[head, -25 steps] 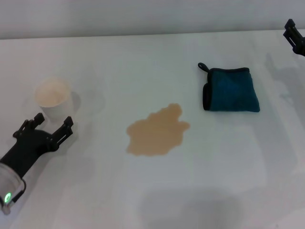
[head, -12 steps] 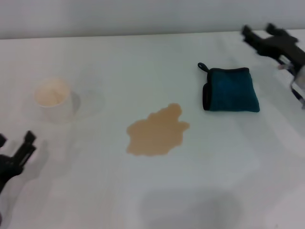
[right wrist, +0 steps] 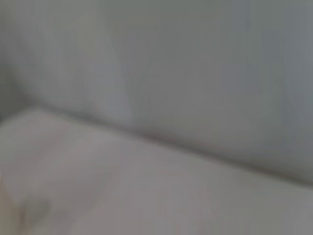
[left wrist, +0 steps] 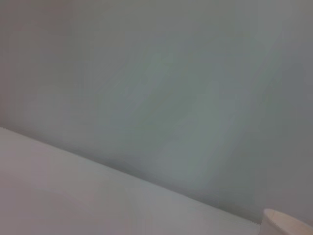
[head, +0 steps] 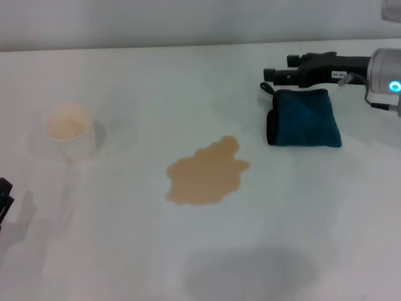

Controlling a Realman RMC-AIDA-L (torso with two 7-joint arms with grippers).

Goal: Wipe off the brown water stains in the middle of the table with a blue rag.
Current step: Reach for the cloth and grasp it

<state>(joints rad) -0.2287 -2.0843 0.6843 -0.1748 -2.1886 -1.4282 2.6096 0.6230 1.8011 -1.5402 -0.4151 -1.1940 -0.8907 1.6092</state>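
The brown water stains (head: 207,173) lie as one tan lobed puddle in the middle of the white table (head: 188,81). The blue rag (head: 305,118) lies folded flat to the right of the puddle, with its black loop at the far left corner. My right gripper (head: 279,69) reaches in from the right, just above the rag's far edge, pointing left. Its two fingers look apart and empty. Only a black sliver of my left gripper (head: 4,195) shows, at the left edge of the head view. Neither wrist view shows the rag or the puddle.
A white paper cup (head: 70,129) with a tan inside stands at the left of the table, and its rim shows in the left wrist view (left wrist: 288,223). A grey wall runs behind the table's far edge (head: 188,45).
My right gripper has come in from the far right corner and turned to point left above the rag's far edge. My left arm has drawn back nearly out of the head view.
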